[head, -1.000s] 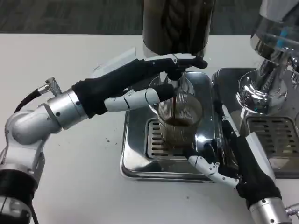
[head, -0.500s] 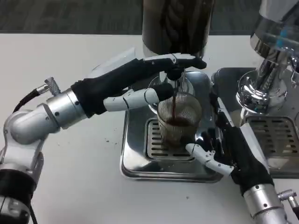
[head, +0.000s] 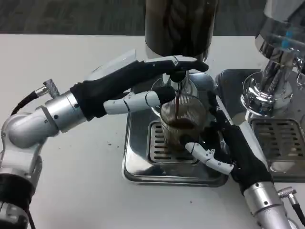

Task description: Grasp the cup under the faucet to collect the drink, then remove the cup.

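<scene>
The left hand (head: 147, 83) reaches in over the drip tray (head: 138, 164), its upper fingers laid across the faucet (head: 177, 76) lever and a lower finger held above the cup's rim; the fingers are spread and clamp on nothing that I can make out. Just below that hand stands the ribbed glass cup (head: 182, 121), upright on the tray grille, right under the faucet, with a dark stream running into it and the drink standing a little under halfway up.

The right hand (head: 224, 150) sits close beside the cup on its far side from the left hand, fingers apart and curving toward the glass (whether they touch it I cannot tell).

So collecting looks well under way. What is left, I'd judge, is stopping the flow, getting a firm hold, and carrying the cup clear onto the table (head: 71, 52).
</scene>
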